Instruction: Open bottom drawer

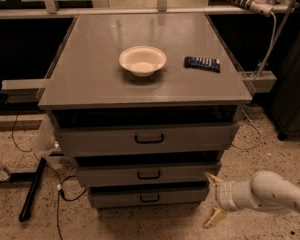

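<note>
The bottom drawer (147,197) is the lowest and narrowest grey front of three, with a small black loop handle (149,199) at its centre. It looks closed. My gripper (212,200) is low at the right of the cabinet, beside the bottom drawer's right end and apart from it. Its two yellowish fingers (213,179) are spread wide and hold nothing. The white arm (270,194) comes in from the right edge.
The middle drawer (149,174) and the wide top drawer (149,139) sit above. A white bowl (142,60) and a dark flat remote-like object (202,63) lie on the grey tabletop (90,74). Cables and a black bar (32,189) lie on the speckled floor at left.
</note>
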